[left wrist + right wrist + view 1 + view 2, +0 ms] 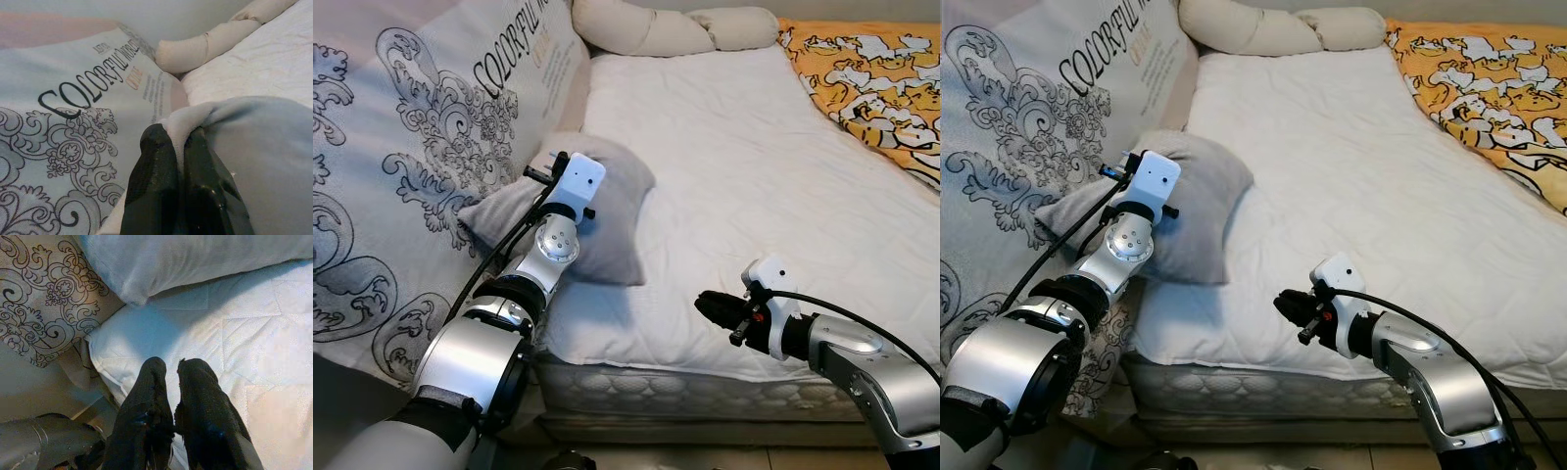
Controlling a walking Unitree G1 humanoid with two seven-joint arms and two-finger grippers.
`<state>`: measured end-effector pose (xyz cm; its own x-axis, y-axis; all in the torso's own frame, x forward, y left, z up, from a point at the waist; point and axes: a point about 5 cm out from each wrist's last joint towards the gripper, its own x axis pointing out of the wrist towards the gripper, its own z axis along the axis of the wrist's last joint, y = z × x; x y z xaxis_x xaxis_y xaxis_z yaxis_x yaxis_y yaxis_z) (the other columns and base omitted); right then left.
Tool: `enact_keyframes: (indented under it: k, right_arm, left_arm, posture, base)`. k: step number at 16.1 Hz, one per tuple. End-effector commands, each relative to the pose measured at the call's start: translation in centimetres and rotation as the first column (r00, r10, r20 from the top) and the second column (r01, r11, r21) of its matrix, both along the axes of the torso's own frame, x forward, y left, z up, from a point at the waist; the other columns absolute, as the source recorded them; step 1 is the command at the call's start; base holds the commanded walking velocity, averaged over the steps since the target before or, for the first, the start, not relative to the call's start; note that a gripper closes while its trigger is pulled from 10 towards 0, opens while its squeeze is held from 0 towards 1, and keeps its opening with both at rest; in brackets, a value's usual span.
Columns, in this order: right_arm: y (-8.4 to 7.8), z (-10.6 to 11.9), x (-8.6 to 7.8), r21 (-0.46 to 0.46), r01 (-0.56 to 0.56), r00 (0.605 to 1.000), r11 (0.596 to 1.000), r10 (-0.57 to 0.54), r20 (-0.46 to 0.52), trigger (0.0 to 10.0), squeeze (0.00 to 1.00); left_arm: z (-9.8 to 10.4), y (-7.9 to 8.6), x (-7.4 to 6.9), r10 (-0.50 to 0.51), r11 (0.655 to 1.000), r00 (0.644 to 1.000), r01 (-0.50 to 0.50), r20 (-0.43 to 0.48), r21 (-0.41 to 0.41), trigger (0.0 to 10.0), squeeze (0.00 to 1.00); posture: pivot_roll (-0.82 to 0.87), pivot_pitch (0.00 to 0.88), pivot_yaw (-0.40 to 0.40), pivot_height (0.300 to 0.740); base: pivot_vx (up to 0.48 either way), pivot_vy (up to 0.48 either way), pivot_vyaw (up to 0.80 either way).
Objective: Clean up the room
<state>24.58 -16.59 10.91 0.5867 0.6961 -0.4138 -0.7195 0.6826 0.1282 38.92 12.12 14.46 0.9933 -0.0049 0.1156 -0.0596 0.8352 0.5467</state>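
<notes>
Pinching the grey pillow (607,211) with our left gripper (180,147) on the white-quilted bed (754,176) — right gripper (168,382) fingers nearly closed, empty.

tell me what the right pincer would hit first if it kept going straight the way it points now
Probably the grey pillow. The right pincer hovers well above the white mattress, pointing across it toward the pillow; depth is unclear, so it might graze the mattress first.

One bed (754,176) with a white quilted cover, one grey pillow (617,211), one long cream bolster (656,29), one orange patterned blanket (871,78) and one large printed cushion (401,147) lettered "COLORFUL"; two robot grippers, left (178,147) and right (705,305).
</notes>
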Motion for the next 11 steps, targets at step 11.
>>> enact_keyframes:
  k: [11]
  right_arm:
    - [0.04,0.07,0.12,-0.002,-0.004,1.0,1.0,0.004,0.007,10.0,0.0]
  left_arm:
    - [1.15,0.03,0.34,-0.011,1.0,0.999,0.01,0.044,0.009,0.0,0.0]
  posture:
    - [-0.15,0.0,0.09,0.74]
  base:
    - [0.0,0.0,0.0]
